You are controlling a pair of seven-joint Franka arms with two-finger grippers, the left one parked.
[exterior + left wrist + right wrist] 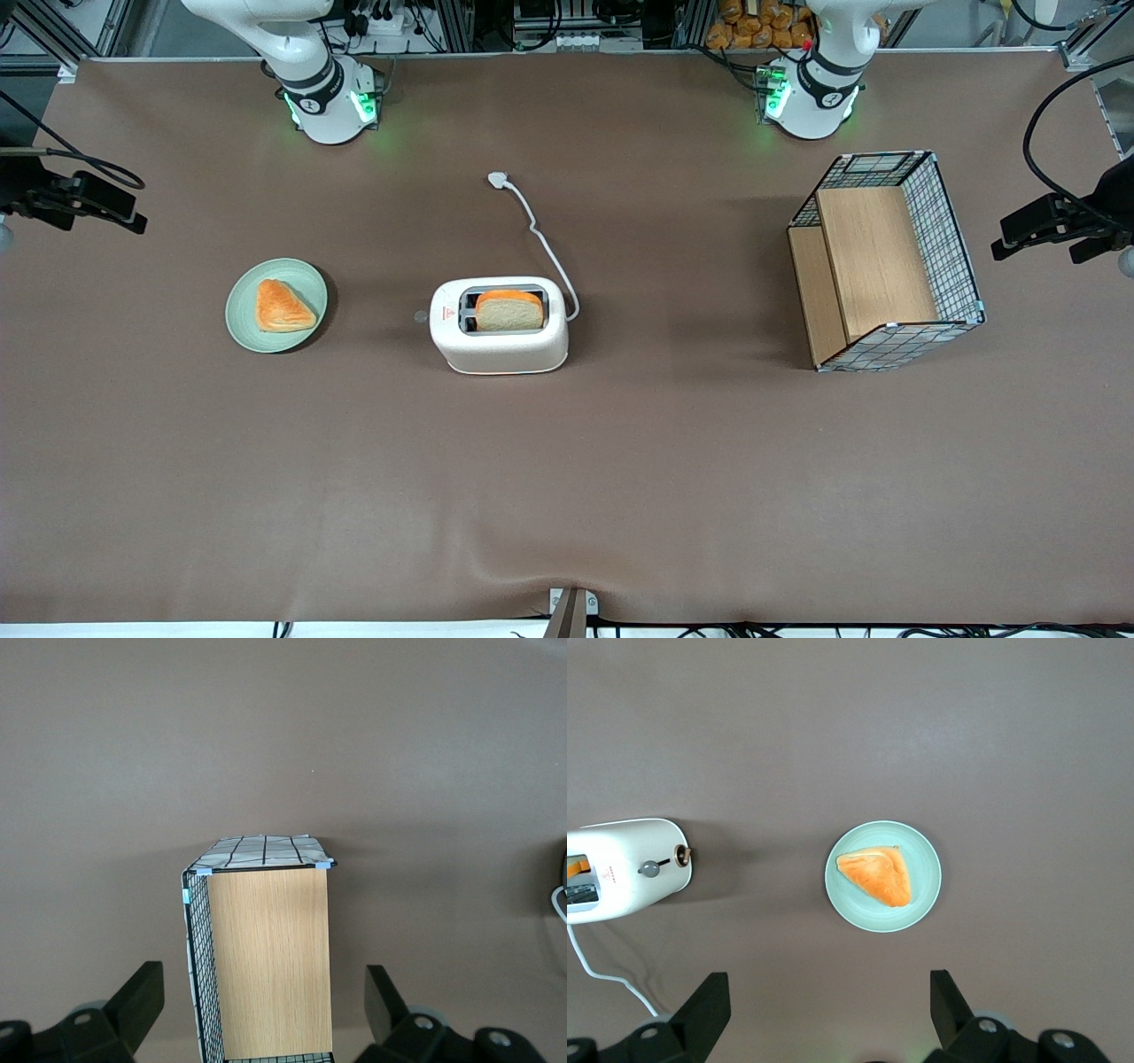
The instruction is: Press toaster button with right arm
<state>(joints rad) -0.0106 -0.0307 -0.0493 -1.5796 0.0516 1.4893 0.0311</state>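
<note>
Right arm's hand (824, 1010): 2 black fingers (709, 1005) spread wide apart, nothing between them, hanging high above the brown table (567, 496) at the working arm's end. In the front view it sits at the frame edge (75, 202), well clear of everything.

Nearest thing under the hand: pale green plate (921, 895), round, flat on the table, directly below the gap between the fingers but far beneath them. On it 1 triangular orange-brown pastry (877, 875), roughly centred. Front view shows the same plate (244, 323) with the pastry (283, 306).

Next out from the hand, toward the parked arm's end: toaster (500, 350), cream-white, rounded, upright, about mid-table. 1 slice of bread (509, 310) stands in a slot, its top raised above the rim. Red triangle mark (449, 315) on top, at the end facing the plate.

Button (421, 315): small grey knob sticking out of that same narrow end, seen in the wrist view too (649, 869) on the toaster (629, 870). Hand and button well apart, no contact.

White cord (549, 257) runs from the toaster's other end to a plug (498, 180) lying farther from the front camera.

Farthest from the hand: wire-mesh basket (952, 239) with wooden panels (873, 261), toward the parked arm's end.
</note>
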